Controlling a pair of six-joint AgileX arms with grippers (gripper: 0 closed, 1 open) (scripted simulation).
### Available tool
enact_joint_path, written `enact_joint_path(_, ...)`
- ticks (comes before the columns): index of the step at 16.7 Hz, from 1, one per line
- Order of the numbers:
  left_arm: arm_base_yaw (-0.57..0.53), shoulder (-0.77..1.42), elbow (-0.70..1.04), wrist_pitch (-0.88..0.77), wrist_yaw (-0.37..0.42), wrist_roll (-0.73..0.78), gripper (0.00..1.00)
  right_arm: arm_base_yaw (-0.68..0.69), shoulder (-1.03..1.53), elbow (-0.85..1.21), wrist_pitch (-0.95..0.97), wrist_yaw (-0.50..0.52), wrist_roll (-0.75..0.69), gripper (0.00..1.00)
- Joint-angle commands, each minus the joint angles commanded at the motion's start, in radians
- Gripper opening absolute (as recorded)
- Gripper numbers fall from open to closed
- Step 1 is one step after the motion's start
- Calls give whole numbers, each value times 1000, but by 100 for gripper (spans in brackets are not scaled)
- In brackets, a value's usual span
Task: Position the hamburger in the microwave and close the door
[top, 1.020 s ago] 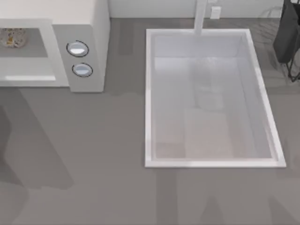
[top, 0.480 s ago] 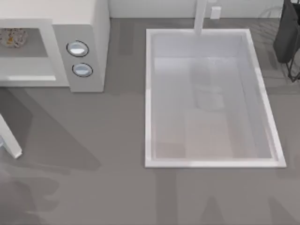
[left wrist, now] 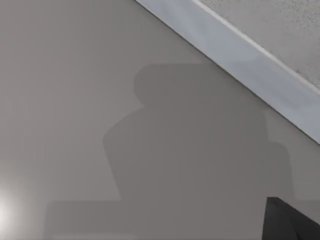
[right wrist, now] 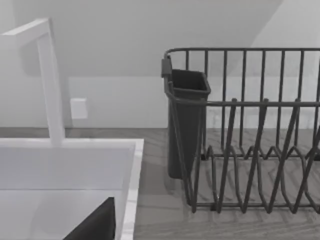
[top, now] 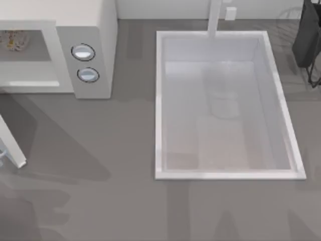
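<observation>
Your left arm's fingers: state can't be told; dark tip [left wrist: 292, 222] hangs over grey desk [left wrist: 100, 100] near white-framed door with dark speckled mesh window [left wrist: 240, 50]. Door edge [top: 12, 145] stands open at desk's left edge. Small tan speckled hamburger [top: 13, 40] sits inside big white boxy microwave [top: 95, 30], left of its two silvery-blue dials [top: 83, 52]. Your right arm parked far right by dark wire dish rack [right wrist: 250, 140] and white rectangular sink [top: 165, 100]; fingers' state unreadable.

no readable text, labels or numbers
</observation>
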Motion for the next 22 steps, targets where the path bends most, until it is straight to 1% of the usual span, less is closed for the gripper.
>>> enact_joint_path(3, -123, -35, -22, 3, -84, -93, 0, 0, 0, 0, 0, 0, 0, 100)
enact_joint_path(8, -412, -121, -79, 7, -267, -295, 0, 0, 0, 0, 0, 0, 0, 100)
enact_joint_path(10, -476, -152, -93, 11, -320, -352, 0, 0, 0, 0, 0, 0, 0, 100)
enact_joint_path(12, -498, -166, -98, 13, -339, -372, 0, 0, 0, 0, 0, 0, 0, 100)
enact_joint_path(17, -494, -146, -84, 20, -336, -372, 0, 0, 0, 0, 0, 0, 0, 100)
enact_joint_path(19, -495, -88, -48, 44, -336, -372, 0, 0, 0, 0, 0, 0, 0, 100)
enact_joint_path(22, -500, 64, 34, 100, -336, -372, 0, 0, 0, 0, 0, 0, 0, 100)
